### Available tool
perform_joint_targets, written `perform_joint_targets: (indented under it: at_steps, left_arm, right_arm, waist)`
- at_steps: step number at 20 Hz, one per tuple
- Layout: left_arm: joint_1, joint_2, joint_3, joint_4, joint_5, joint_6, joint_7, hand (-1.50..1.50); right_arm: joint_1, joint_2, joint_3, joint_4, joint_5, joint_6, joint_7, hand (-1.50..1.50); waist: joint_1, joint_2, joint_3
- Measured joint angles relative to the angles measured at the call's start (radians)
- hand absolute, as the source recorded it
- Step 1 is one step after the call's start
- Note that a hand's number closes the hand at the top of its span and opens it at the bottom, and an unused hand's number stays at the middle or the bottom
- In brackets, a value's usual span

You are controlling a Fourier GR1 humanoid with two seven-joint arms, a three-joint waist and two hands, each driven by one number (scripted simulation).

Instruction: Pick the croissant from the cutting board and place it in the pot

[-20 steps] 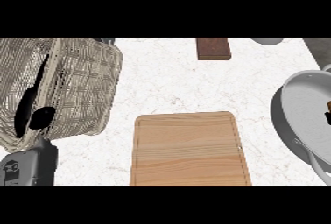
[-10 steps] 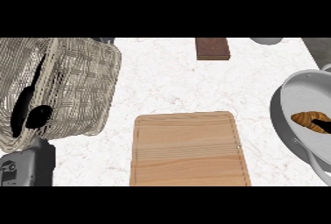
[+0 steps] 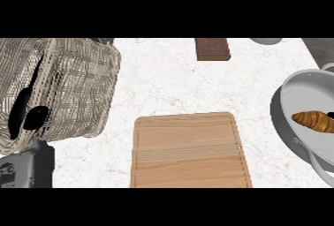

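The croissant (image 3: pixel 313 121) lies inside the pot (image 3: pixel 288 103) at my right, where it belongs, off the cutting board (image 3: pixel 189 150) on the tabletop (image 3: pixel 169 84); my left robot hand (image 3: pixel 29 112) rests with fingers apart by the basket (image 3: pixel 78 88), holding nothing; my right robot hand is out of sight but for a black fingertip by the croissant.

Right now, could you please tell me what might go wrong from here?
1. The golden-brown croissant lies in the round grey metal pot, at the view's right edge; the right hand is almost out of view, so a move of it could knock the pot unseen.
2. The black left hand shows over the woven wicker basket; swinging that arm might nudge the basket.
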Motion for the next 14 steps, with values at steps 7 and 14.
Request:
perform_joint_targets:
  at_steps: [7,14]
  left_arm:
    - [0.0,-0.01,-0.005,-0.005,-0.008,0.003,-0.002,0.0]
    - [-0.003,-0.013,0.002,0.004,-0.013,-0.013,-0.026,0.0]
  right_arm:
    - [0.014,-0.078,-0.133,0.078,-0.173,0.079,-0.057,-1.5]
    - [0.063,-0.218,-0.236,0.274,-0.288,0.184,-0.198,-1.5]
  waist:
    - [0.002,0.002,0.0]
    - [0.006,0.001,0.002]
